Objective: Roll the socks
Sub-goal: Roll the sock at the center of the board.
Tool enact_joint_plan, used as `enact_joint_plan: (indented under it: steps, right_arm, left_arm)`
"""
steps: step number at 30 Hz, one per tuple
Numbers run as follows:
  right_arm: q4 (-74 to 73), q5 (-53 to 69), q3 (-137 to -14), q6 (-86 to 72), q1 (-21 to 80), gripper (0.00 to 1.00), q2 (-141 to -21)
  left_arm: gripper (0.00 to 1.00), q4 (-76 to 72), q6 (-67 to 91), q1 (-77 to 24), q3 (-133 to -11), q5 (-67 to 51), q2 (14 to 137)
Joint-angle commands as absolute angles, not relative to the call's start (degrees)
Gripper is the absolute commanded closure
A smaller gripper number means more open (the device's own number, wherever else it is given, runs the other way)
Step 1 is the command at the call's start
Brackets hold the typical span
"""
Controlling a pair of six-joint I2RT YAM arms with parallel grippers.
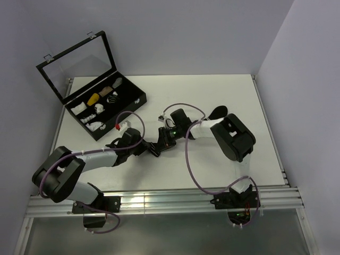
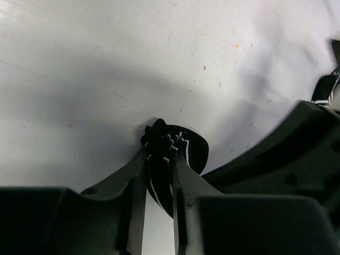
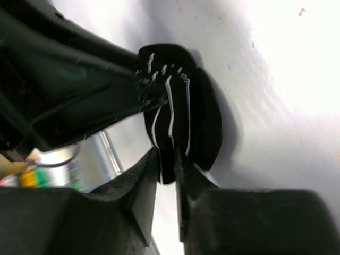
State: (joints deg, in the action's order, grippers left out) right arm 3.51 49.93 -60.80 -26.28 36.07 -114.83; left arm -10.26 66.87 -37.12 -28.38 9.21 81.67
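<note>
Pinching the black sock (image 2: 187,150) between its two fingers, the left gripper (image 2: 158,159) is clamping the cloth snugly. No gap is showing on either side of the fabric in the left wrist view. The bunched cuff, its white stripes crowding together, is bulging out at 12 o'clock just beyond the fingertips. A flatter lobe of the body is spreading toward 3 o'clock over the white table (image 2: 159,53).

The right gripper (image 3: 167,156) is standing at 3 o'clock of the left one in the overhead view and is facing the same bundle from the opposite side. The sock's lower edge is sitting between its narrowly set jaws, but whether they are pressing the cloth or only flanking it cannot be told.

Judging by the compact, folded-over shape, the rolling of this sock is well under way but is not looking finished, since the bundle is being held up by the two arms rather than keeping its form alone.

Farther out, at 2 o'clock of the meeting point, a dark oval piece (image 1: 218,111) is lying flat beyond the right arm. It is probably the other sock, and if so it is waiting unrolled.

At 10 o'clock an open black case (image 1: 135,108) is holding pale rolled bundles.
</note>
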Motion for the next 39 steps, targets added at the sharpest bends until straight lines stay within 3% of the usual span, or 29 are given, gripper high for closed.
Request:
enact_joint_plan:
  steps: [1,6,13,30,32,34,35,38,39]
  right_arm:
    - [4.1,39.2,-56.3,-20.0,37.8,0.71,-106.1]
    - [7.5,19.2,-50.5,-14.8,42.4,0.54,-96.4]
    - [14.1,-4.6,-44.5,-4.8,53.8,0.49,-89.1]
    - [19.0,-12.7,-46.7,3.2,62.4,0.51,-99.7]
    - [19.2,-13.0,-46.5,3.2,62.5,0.54,-100.5]
    - [19.0,-12.7,-46.7,3.0,62.5,0.7,-101.1]
    - [18.8,-12.5,-46.7,2.9,62.4,0.82,-101.0]
    - [17.1,-10.4,-46.8,1.2,62.0,1.0,-100.0]
    - [15.9,-8.3,-47.1,0.1,61.6,1.0,-99.8]
  left_arm:
    - [0.79,-6.1,65.4,-37.4,-30.5,9.6,84.4]
    - [0.84,-2.8,63.7,-37.4,-32.3,9.1,85.4]
    - [0.85,1.4,62.1,-37.4,-35.1,8.6,85.3]
    - [0.85,2.9,62.1,-37.3,-36.8,7.3,85.9]
    - [0.85,2.8,62.1,-37.3,-36.8,7.1,85.8]
    - [0.85,2.7,62.0,-37.2,-36.8,6.8,86.0]
    - [0.84,2.7,62.0,-37.3,-36.8,6.7,86.0]
    - [0.77,2.4,62.0,-37.3,-36.5,6.7,84.6]
    - [0.74,2.4,62.0,-37.3,-36.0,7.0,83.9]
